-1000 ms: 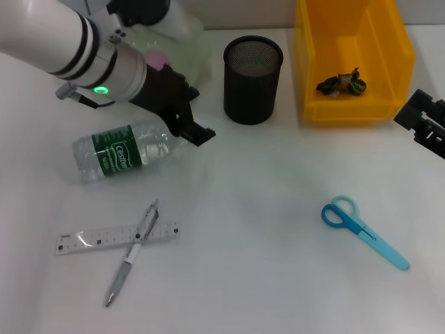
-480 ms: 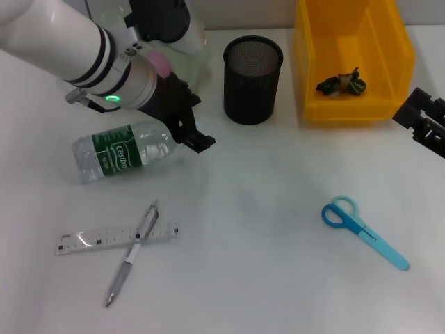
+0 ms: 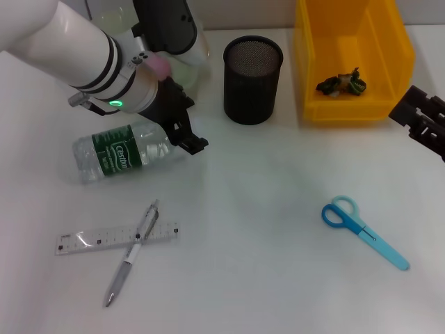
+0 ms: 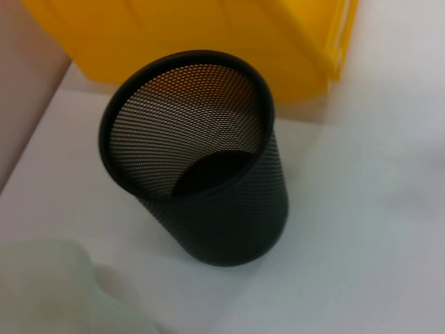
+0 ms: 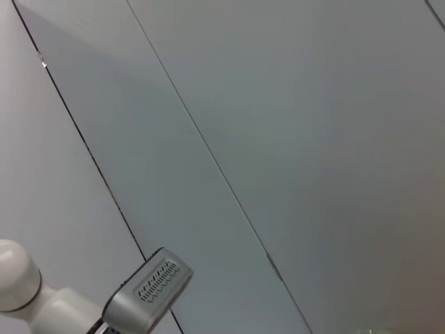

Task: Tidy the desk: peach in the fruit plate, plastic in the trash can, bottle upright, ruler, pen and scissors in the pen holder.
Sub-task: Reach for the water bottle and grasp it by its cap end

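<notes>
Fingers of left gripper (image 3: 186, 132) fully open, empty, just above cap end of bottle (image 3: 124, 153) | pulled back toward bottle over last second, so upright step likely next | bottle lying flat on desk (image 3: 264, 278) | green label reads roughly "Cestbon" | right gripper (image 3: 422, 122) parked at right edge, finger state unclear.
</notes>
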Available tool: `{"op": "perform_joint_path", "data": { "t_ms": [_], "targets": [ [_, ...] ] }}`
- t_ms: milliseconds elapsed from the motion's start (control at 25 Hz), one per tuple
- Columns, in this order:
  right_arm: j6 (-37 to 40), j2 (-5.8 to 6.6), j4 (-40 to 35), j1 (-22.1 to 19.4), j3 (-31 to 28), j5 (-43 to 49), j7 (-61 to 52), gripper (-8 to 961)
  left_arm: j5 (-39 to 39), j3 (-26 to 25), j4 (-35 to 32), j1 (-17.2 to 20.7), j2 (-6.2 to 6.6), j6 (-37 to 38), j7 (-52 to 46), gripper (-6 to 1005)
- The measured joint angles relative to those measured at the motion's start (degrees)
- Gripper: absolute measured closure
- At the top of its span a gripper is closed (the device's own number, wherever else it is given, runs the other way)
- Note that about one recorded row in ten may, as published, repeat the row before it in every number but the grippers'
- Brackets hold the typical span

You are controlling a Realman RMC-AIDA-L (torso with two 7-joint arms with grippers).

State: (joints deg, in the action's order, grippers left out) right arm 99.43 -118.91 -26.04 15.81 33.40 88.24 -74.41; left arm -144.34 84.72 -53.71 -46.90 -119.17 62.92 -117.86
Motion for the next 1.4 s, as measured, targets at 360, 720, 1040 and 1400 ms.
{"op": "perform_joint_path", "data": {
  "t_ms": [360,720,1040,1400],
  "targets": [
    [-0.4,0.07,1.0,0.8,-0.1,0.0,-0.2,172,-1.4,0.2,2.3,-0.7,-0.01,-2.1,0.0,180],
    [-0.6,0.08,1.0,1.3,-0.4,0.0,-0.3,172,-1.9,0.3,2.8,-0.9,-0.01,-2.2,0.7,180],
    [-2.1,0.05,1.4,2.2,-0.2,0.0,-0.4,172,-3.0,1.0,3.0,-1.4,0.0,-1.9,0.7,180],
    [-2.3,0.3,2.1,2.9,-0.4,0.0,-0.4,172,-2.9,2.1,3.6,-1.8,0.0,-2.6,0.9,181]
  ]
}}
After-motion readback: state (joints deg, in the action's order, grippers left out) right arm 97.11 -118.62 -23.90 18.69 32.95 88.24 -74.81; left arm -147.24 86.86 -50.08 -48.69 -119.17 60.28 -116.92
